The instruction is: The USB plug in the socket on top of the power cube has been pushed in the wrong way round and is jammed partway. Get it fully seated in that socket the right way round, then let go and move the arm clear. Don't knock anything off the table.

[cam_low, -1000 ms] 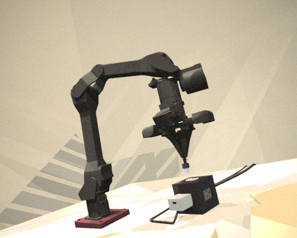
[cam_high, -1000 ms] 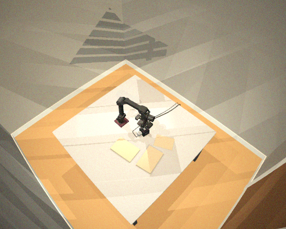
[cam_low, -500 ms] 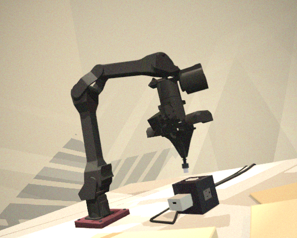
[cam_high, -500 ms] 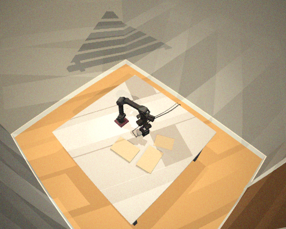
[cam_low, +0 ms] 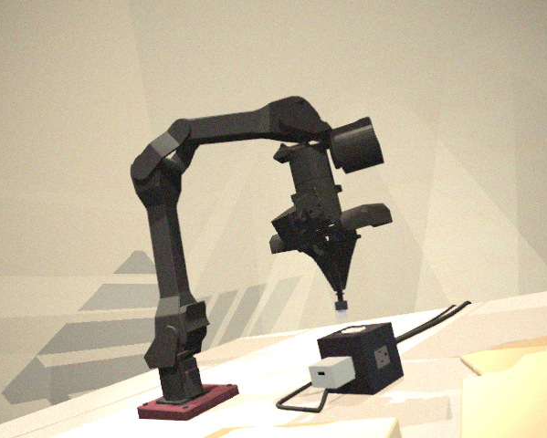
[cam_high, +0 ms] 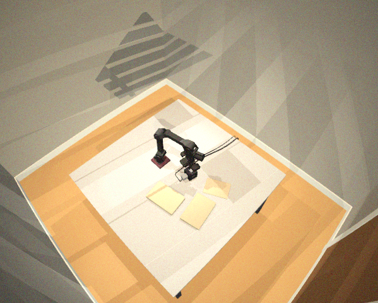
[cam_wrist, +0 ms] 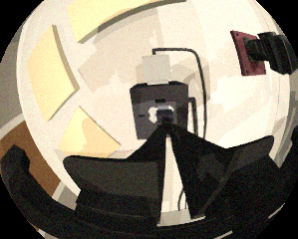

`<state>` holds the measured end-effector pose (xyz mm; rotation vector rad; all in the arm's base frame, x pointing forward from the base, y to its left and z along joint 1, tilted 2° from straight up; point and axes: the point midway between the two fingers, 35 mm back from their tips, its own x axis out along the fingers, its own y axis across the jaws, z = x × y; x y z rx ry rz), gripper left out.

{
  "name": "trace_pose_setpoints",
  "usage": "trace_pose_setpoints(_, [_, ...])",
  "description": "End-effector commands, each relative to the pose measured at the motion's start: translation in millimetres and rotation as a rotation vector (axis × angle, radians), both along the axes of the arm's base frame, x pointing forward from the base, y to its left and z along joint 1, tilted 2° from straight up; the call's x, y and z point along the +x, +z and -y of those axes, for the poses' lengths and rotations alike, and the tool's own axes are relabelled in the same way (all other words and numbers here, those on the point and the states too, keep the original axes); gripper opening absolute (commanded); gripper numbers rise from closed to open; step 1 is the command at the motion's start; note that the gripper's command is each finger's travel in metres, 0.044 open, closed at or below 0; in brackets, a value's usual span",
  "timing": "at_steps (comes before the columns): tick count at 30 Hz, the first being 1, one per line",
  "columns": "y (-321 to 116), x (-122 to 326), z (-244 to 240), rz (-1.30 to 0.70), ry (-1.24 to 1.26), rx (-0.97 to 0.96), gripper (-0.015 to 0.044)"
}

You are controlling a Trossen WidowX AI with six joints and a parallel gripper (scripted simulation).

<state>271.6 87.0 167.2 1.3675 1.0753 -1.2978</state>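
White table [cam_high: 143, 235] [cam_low: 264, 350] [cam_wrist: 114, 60] | orange floor [cam_high: 247, 254] around it | claw [cam_low: 340, 291] [cam_wrist: 167, 129] pinching USB plug [cam_low: 341, 308] [cam_wrist: 164, 116]

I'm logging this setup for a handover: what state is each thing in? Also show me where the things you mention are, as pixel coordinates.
End effector [cam_low: 340, 293] [cam_wrist: 167, 129]: shut on the USB plug.
USB plug [cam_low: 341, 306]: out of the socket, held above the power cube.
Power cube [cam_low: 353, 360] [cam_wrist: 141, 130]: standing on the table.
White adapter [cam_low: 332, 372] [cam_wrist: 155, 69]: against the cube's side.
Three yellow pads [cam_high: 165, 198] [cam_high: 197, 211] [cam_high: 216, 188]: lying flat.
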Motion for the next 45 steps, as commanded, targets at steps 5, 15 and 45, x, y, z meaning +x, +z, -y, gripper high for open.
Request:
trace_pose_setpoints(5, [-0.8, 0.3, -0.9, 0.002, 0.003, 0.01, 0.0])
trace_pose_setpoints(15, [-1.9, 0.6, -1.6, 0.004, 0.005, 0.018, 0.0])
trace_pose_setpoints(45, [-5.3, 1.4, -3.6, 0.009, 0.01, 0.044, 0.0])
